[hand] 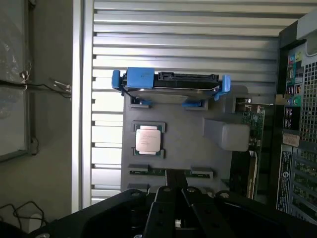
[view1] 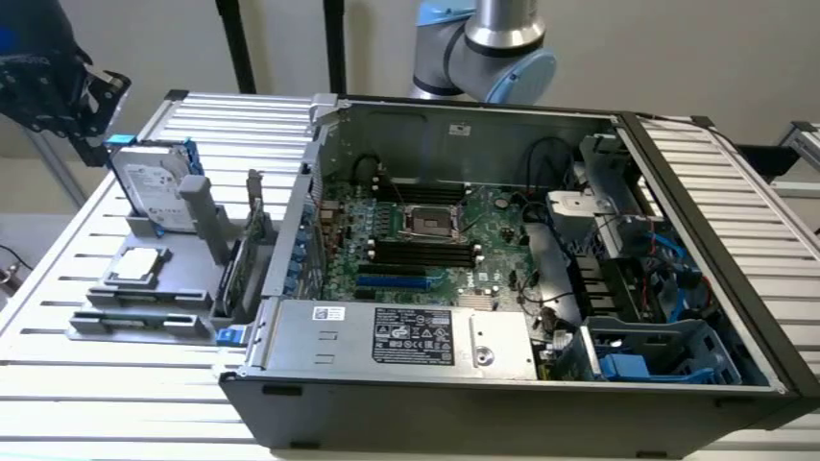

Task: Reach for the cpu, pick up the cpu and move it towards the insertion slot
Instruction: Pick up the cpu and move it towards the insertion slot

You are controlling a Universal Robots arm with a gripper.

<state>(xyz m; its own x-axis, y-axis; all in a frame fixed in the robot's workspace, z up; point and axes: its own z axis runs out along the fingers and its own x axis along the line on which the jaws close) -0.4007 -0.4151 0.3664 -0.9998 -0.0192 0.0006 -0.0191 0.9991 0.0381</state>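
The cpu (view1: 137,266) is a small silvery square chip lying flat in a grey holder (view1: 180,288) on the slatted table, on the exterior view's left. In the wrist view the cpu (hand: 147,139) sits well beyond my fingertips. My gripper (view1: 54,88) hangs high over the holder, in front of the hard drive and apart from the chip. My gripper (hand: 177,192) looks shut, its dark fingers meeting with nothing between them. The insertion slot (view1: 429,223), a metal-framed square socket, lies on the motherboard inside the open case.
An upright silver hard drive with blue rails (view1: 154,187) stands on the holder just behind the chip. An upright circuit card (view1: 248,245) stands between the holder and the open computer case (view1: 513,384). Memory sticks (hand: 171,172) lie at the holder's edge. The power supply (view1: 397,331) fills the case front.
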